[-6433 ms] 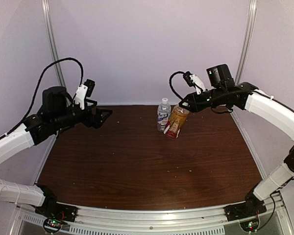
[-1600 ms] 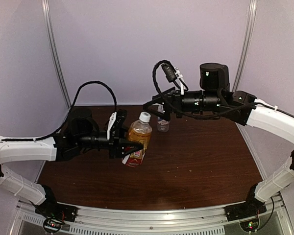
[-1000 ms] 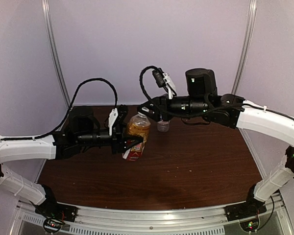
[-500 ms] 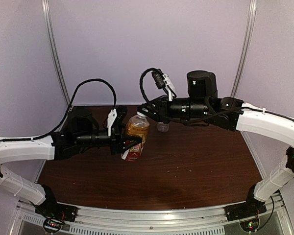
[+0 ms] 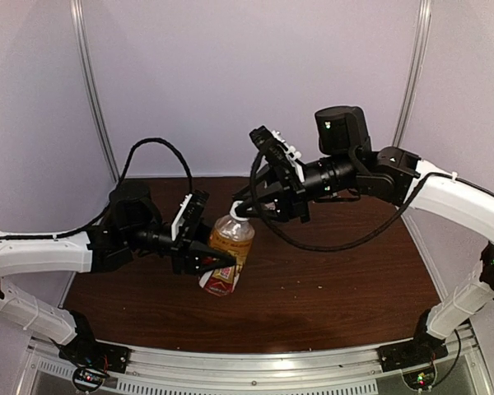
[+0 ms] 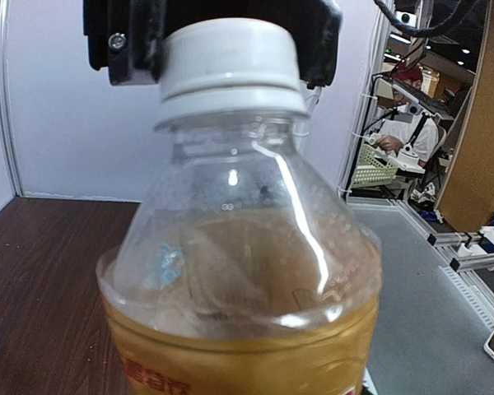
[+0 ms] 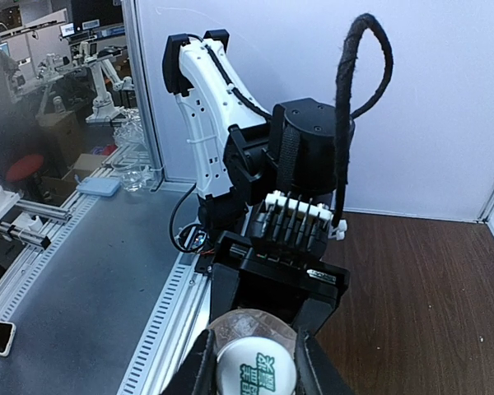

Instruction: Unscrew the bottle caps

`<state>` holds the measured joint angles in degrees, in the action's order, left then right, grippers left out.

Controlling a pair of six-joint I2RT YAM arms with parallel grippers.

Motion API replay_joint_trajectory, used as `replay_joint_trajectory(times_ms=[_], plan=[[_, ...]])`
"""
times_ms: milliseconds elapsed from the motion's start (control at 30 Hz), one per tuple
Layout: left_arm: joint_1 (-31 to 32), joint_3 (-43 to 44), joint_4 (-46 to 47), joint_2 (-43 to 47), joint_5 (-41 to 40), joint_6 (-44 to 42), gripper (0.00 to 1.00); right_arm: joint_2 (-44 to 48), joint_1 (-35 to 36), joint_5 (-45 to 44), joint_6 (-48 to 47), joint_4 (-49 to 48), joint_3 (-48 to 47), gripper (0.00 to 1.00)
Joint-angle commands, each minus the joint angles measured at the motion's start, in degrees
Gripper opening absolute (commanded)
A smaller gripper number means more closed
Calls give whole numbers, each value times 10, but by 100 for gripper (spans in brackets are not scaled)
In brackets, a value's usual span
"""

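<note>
Where the two black fingers (image 7: 196, 374) of the right gripper (image 5: 244, 209) meet the white cap (image 6: 230, 66), I read them as pressed against opposite sides of it, one on each flank, with no gap visible in either wrist view. The cap is seated on the neck of the amber bottle (image 5: 230, 239), and its top face, seen from the right wrist, carries green print. Below the neck, the clear shoulder of the bottle widens to a body filled with amber liquid to just under the shoulder, and the top edge of a red-lettered label shows at the lower border of the left wrist view. The left gripper (image 5: 216, 262) is closed on the lower body of this bottle, approaching from the left side, with its fingers around the labelled section. The bottle is held tilted, its cap leaning up and toward the far right; I cannot tell whether its base touches the dark wooden table (image 5: 337, 271). The right arm reaches in from the right at cap height, with a black cable looping beneath its wrist. The left arm lies low across the left half of the table, a black cable arching over its forearm. Both grippers meet near the middle of the table.
</note>
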<state>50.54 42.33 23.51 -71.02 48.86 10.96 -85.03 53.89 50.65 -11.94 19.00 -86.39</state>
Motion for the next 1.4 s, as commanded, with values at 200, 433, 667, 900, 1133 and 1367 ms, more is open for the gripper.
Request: replay_joint_trajectory(times_ms=[200, 433, 667, 900, 1133, 1367], plan=[[2, 3, 44, 4, -21, -10, 24, 19, -24, -46, 59, 6, 15, 37], [2, 16, -9, -6, -135, -37, 26, 38, -23, -163, 228, -66, 26, 78], [2, 25, -20, -15, -207, -24, 28, 30, -10, -286, 319, -76, 27, 81], [3, 33, -33, -18, -245, -23, 28, 6, 6, -341, 343, -68, 23, 80], [3, 37, -39, -22, -262, -25, 28, -13, 13, -330, 347, -71, 31, 75], [3, 35, -40, -21, -273, -29, 28, -17, 14, -321, 348, -82, 42, 57]])
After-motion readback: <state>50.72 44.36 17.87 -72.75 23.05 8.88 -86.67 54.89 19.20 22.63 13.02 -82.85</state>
